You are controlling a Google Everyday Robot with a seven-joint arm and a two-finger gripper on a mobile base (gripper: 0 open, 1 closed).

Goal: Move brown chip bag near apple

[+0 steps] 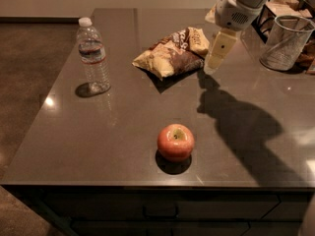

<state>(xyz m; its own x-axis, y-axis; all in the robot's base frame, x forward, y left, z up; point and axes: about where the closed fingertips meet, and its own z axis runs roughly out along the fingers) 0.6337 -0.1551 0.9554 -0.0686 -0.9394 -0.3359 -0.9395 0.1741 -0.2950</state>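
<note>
The brown chip bag (170, 54) lies wrinkled on the dark table (123, 132), at the far middle. The apple (175, 141) sits near the front edge, well apart from the bag. My gripper (210, 68) hangs from the white arm at the upper right. It hovers just right of the bag's right end, a little above the table, and holds nothing that I can see.
A clear water bottle (92, 55) stands upright at the left of the table. A wire mesh cup (285, 43) stands at the far right, with boxes behind it. The arm's shadow falls across the right half of the table.
</note>
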